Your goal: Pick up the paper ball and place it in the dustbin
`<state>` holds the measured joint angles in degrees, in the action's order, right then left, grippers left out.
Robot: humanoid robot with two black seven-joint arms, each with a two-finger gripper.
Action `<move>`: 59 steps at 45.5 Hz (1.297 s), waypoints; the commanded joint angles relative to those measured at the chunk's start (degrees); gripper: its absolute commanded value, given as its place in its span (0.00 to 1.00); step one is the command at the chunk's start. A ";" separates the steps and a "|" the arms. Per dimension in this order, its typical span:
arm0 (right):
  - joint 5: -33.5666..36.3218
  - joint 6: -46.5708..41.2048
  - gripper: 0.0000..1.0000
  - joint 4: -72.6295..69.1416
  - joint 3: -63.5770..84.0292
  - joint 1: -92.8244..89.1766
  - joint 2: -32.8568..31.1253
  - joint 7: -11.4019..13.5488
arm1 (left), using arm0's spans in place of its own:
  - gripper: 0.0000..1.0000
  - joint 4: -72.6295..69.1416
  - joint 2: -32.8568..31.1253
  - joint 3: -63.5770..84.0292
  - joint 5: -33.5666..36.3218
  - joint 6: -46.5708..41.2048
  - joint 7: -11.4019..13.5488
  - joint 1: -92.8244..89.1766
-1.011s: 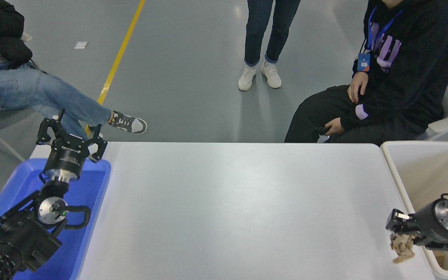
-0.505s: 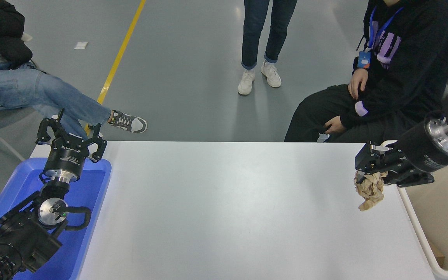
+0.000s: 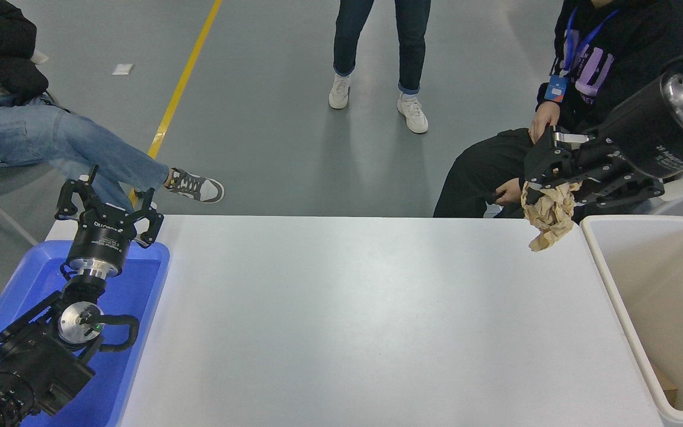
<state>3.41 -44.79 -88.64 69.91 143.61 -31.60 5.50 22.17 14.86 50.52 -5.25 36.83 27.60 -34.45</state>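
One paper ball aloft at the far right

Head view: the right gripper [image 3: 546, 181] comes in from the right edge, its jaws clamped on the tan paper ball [image 3: 549, 214], which hangs above the table's [image 3: 353, 314] far right corner, just left of the dustbin [image 3: 608, 279]. At the far left, the left gripper [image 3: 107, 204] hovers over a blue tray [image 3: 140, 308], jaws spread wide and holding nothing. Three people are beyond the table's far edge.

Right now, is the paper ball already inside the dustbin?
No, the paper ball hangs from the right gripper above the table's far right corner, left of the dustbin.
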 commanded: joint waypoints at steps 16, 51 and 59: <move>-1.29 -0.21 0.00 1.45 15.95 1.23 -0.04 0.13 | 0.98 -0.02 -0.01 -0.07 -0.03 -0.01 0.00 0.00; -7.10 34.94 0.00 36.51 -7.05 -63.17 -17.97 0.13 | 0.98 0.07 -0.01 0.02 0.06 -0.01 0.00 0.00; -7.19 38.37 0.00 47.40 -15.33 -76.19 -14.38 0.30 | 0.98 0.07 -0.01 0.02 -0.03 -0.01 0.00 0.00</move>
<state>-3.57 -12.89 -56.08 67.54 88.83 -48.39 5.68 22.18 14.86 50.54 -5.28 36.82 27.60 -34.45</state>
